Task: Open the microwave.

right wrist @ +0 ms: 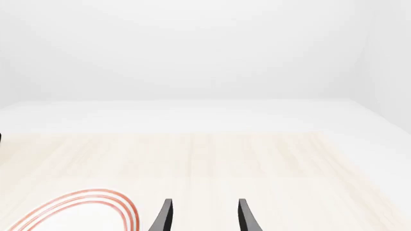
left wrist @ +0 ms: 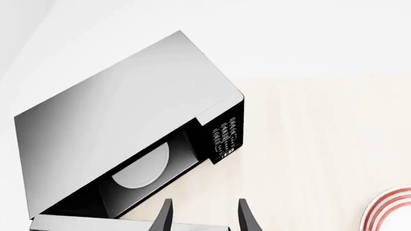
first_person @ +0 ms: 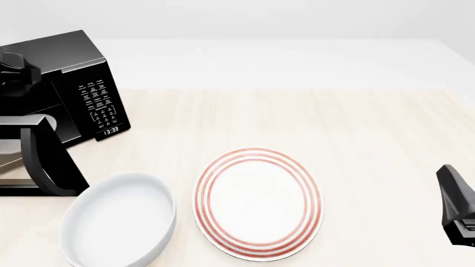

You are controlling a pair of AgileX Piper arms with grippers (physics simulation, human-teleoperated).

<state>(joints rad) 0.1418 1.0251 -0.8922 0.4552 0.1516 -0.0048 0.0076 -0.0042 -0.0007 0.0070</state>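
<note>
Microwave point(first_person: 82, 83): stands at the table's far left in the front view. Its cavity shows in the left wrist view, with the white turntable point(left wrist: 142, 167) exposed, so the door point(first_person: 33, 161) already stands swung out toward you.
Door: seen with its broad face toward the camera in the front view, with its grey top edge just under the left fingers in the wrist view.
Left gripper point(left wrist: 204, 216): fingers apart, nothing between them, hovering beside the open door's edge.
Right gripper point(right wrist: 204, 216): fingers apart and empty, parked at the near right, well apart from the microwave.
Task status: the door is only partly open; you still have to swing it wider.
Risk one: pulling the left arm back across the door could knock it toward shut.
Risk two: pushing further could drag the whole microwave.
Risk three: the white bowl point(first_person: 119, 222) lies just beside the door's foot; a low retreat could clip it or the red-ringed plate point(first_person: 258, 203).
</note>
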